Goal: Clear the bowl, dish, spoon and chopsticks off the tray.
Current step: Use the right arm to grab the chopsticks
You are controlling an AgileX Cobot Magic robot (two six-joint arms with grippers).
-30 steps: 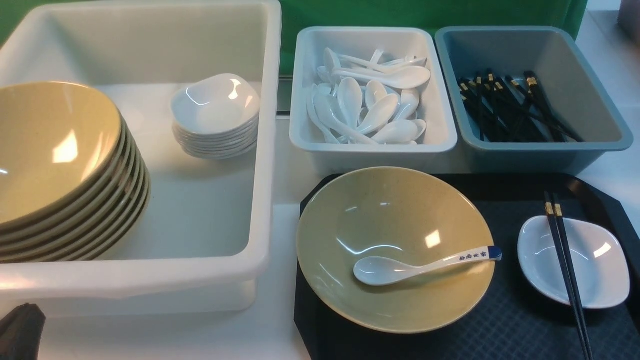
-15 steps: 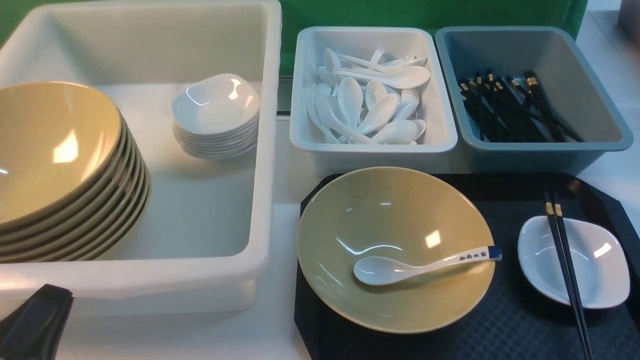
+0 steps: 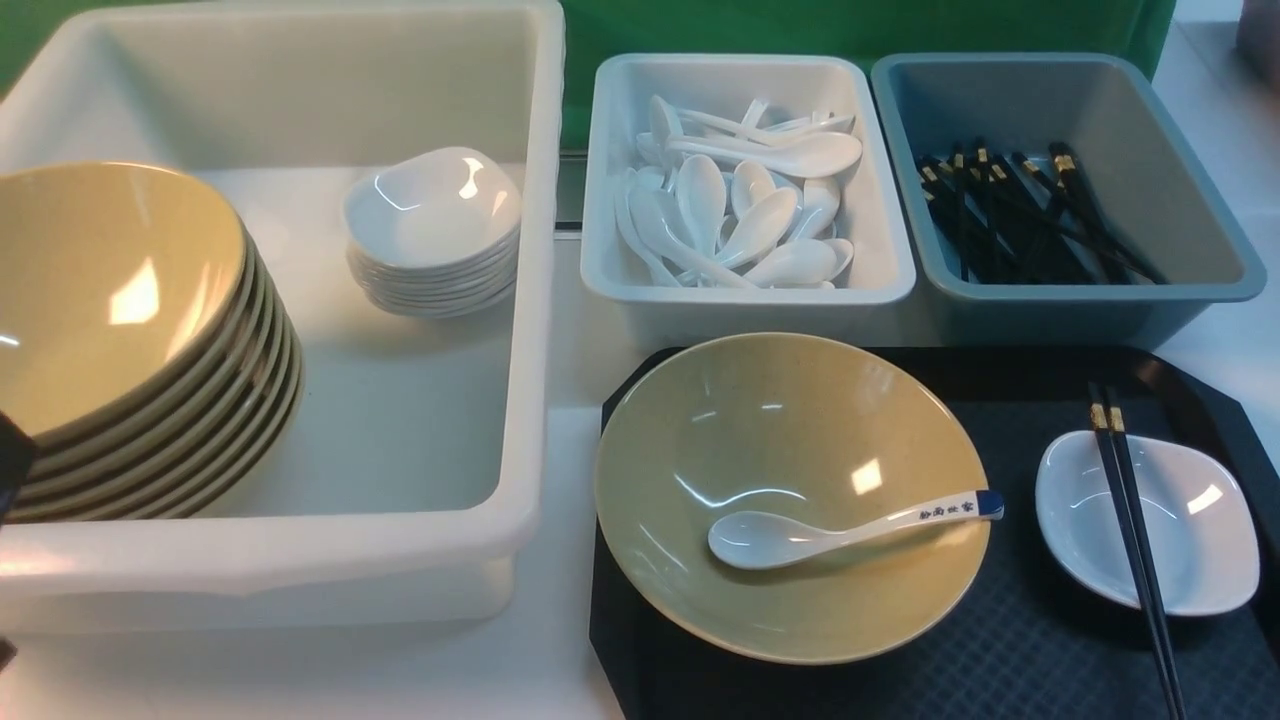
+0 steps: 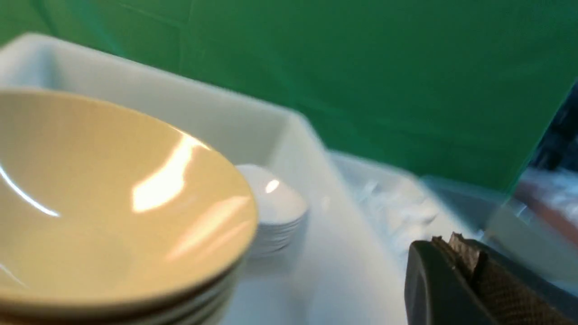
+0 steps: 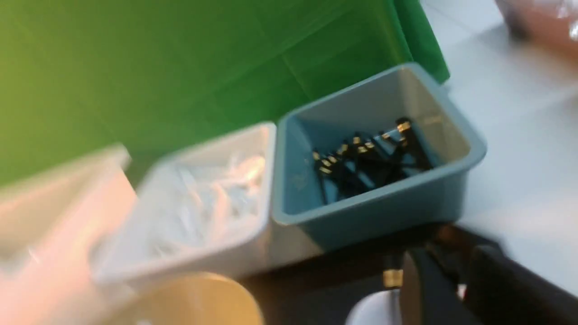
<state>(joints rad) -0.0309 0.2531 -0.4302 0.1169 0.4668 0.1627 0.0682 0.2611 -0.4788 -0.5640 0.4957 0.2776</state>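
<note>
The pale yellow bowl [image 3: 790,440] sits on the left of the black tray [image 3: 1000,650]. The white spoon [image 3: 850,525] lies inside it, its blue tip on the bowl's right rim. The small white dish [image 3: 1190,520] sits on the right of the tray, and the black chopsticks [image 3: 1128,520] lie across it. My left gripper [image 4: 451,241] is shut and empty, above the white tub's near left corner; only a sliver shows in the front view [image 3: 10,460]. My right gripper [image 5: 451,259] hovers high, short of the tray and outside the front view, fingers slightly apart; the view is blurred.
A big white tub [image 3: 530,300] at the left holds a stack of yellow bowls [image 3: 120,330] and a stack of white dishes [image 3: 432,235]. Behind the tray stand a white bin of spoons [image 3: 745,200] and a grey-blue bin of chopsticks [image 3: 1040,200].
My left gripper has risen from the bottom left corner of the front view to its left edge. The things on the tray have not moved.
</note>
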